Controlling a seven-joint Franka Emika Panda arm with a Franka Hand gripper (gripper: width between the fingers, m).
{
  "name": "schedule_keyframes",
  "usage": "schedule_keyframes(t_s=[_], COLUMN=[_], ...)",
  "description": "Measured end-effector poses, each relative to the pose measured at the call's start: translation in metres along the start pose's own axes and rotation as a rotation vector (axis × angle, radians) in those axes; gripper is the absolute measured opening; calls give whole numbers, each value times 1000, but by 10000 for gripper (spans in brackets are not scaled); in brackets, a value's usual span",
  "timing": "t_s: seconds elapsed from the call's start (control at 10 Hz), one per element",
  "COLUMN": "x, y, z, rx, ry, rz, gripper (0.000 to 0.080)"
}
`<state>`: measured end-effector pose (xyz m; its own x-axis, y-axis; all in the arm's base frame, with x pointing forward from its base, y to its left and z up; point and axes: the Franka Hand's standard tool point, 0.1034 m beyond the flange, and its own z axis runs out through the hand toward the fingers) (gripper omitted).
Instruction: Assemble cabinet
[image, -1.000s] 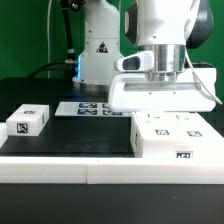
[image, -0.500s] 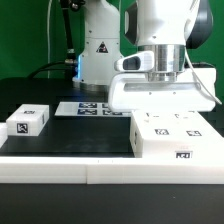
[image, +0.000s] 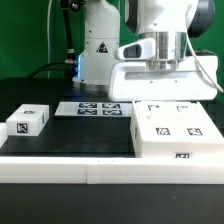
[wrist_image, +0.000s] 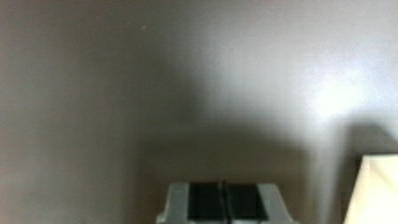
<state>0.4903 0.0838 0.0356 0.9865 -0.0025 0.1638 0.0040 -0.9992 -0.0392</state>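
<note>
The cabinet (image: 176, 131) is a large white box with black-and-white tags on its top and front. It sits at the exterior view's right, at the table's front edge. My gripper (image: 166, 99) hangs low behind the cabinet's back edge, and its wide white hand hides that part. In the wrist view the gripper (wrist_image: 221, 201) is shut, its dark pads together with nothing visible between them. A white edge (wrist_image: 379, 188), probably the cabinet, shows at the side of that blurred view.
A small white single-tag block (image: 28, 121) lies at the exterior view's left. The marker board (image: 96, 108) lies flat at mid-table, behind the black mat (image: 70, 135). The robot base (image: 100, 45) stands at the back.
The gripper has risen. More of the cabinet's tagged top now shows. The cabinet's back has tilted up; the block has not moved.
</note>
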Motion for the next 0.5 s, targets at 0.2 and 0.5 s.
schedule_keyframes(t_s=[0.2,0.5], x=[9,10], y=[4,3], z=[-24,-27], rx=[9,10], ry=[1,4], rz=[8,7], gripper=[2,2])
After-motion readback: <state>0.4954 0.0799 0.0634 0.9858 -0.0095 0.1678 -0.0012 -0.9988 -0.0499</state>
